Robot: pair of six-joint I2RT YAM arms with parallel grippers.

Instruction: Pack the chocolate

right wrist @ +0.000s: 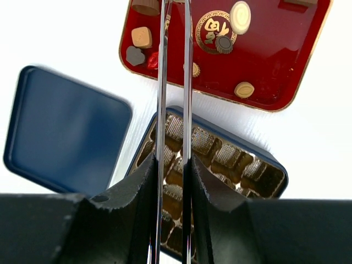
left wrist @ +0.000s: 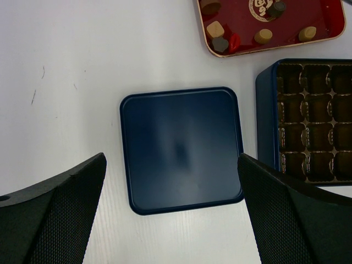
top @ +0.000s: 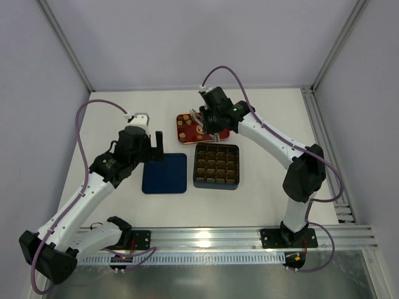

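The right gripper (right wrist: 173, 170) is clamped on thin metal tweezers (right wrist: 161, 82) reaching over the red tray (right wrist: 275, 66), where the chocolate (right wrist: 142, 37) pieces lie loose. The left gripper (left wrist: 171, 159) hangs open above a blue lid (top: 164, 174) beside the gridded box (top: 216, 184).

Red tray (left wrist: 234, 16) cropped at top, gridded box (left wrist: 265, 115) cropped at right; chocolate (top: 181, 123) too small

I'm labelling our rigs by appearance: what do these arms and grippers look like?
The left arm and right arm are white links with black joints, each trailing a purple cable. The left gripper and right gripper have black, textured, wedge-shaped fingers.
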